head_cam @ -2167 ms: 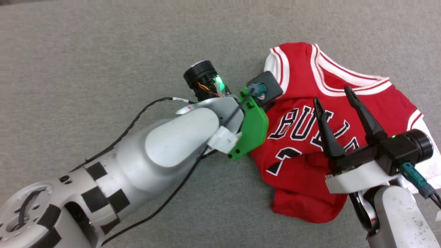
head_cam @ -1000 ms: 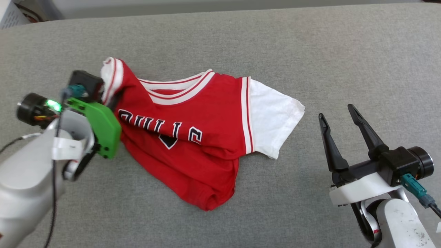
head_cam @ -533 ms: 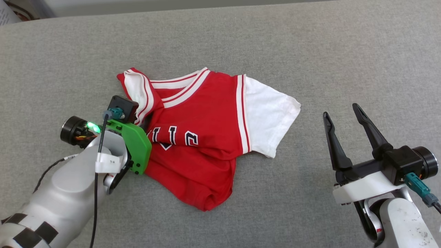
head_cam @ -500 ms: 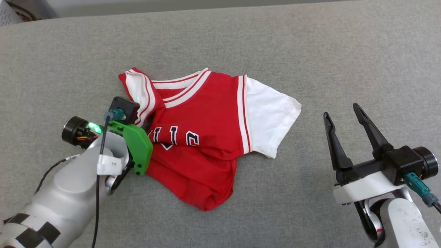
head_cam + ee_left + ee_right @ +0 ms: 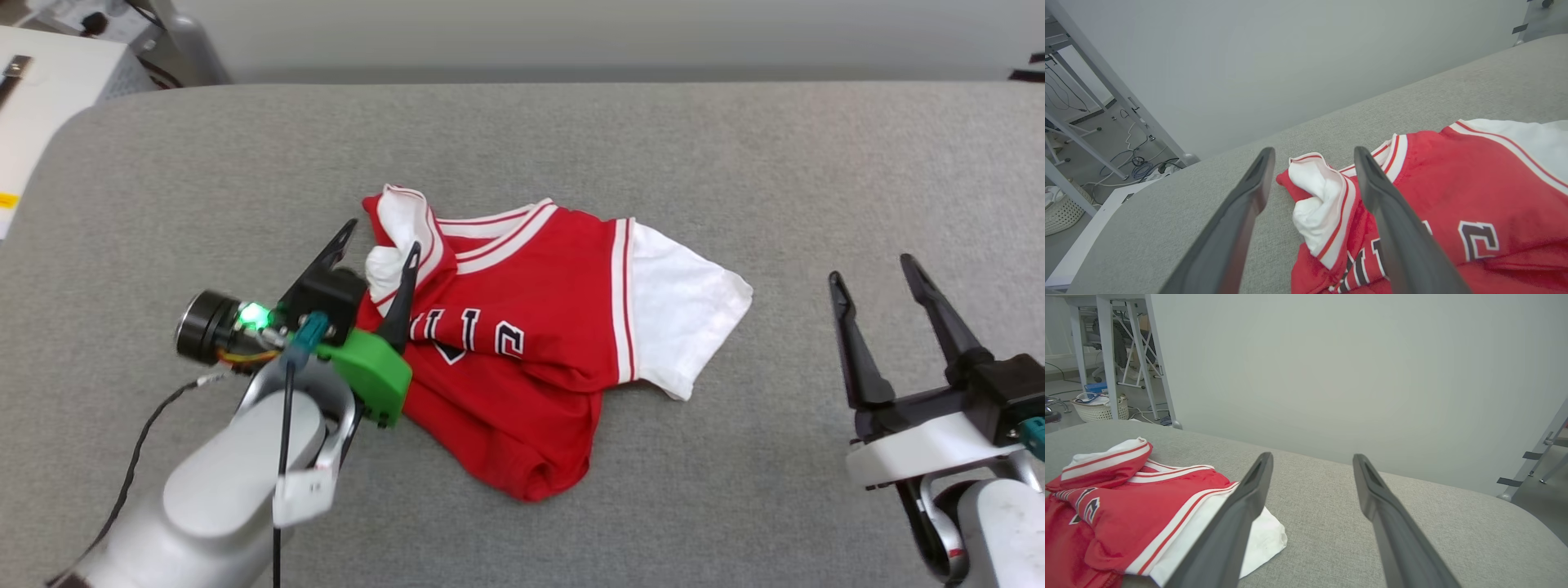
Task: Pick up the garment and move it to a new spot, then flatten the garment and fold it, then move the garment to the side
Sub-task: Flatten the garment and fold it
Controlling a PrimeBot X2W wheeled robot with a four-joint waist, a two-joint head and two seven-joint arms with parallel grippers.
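Observation:
The garment is a red jersey with white sleeves, lying crumpled on the grey surface; its black lettering is partly folded under. My left gripper is open at the garment's left end. The bunched white left sleeve lies loose below and beyond its fingers, touching neither that I can see. The garment's right sleeve is spread flat. My right gripper is open and holds nothing, well to the right of the garment and clear of it. In the wrist views, the left gripper and the right gripper both have their fingers wide apart.
The grey padded surface stretches around the garment, with its far edge near a pale wall. A white table stands off the far left corner. White frame legs, cables and a basket are on the floor beyond.
My left gripper has opened and let go of the left sleeve, which now lies bunched below and beyond its fingers. The head camera has shifted. The right gripper stays open.

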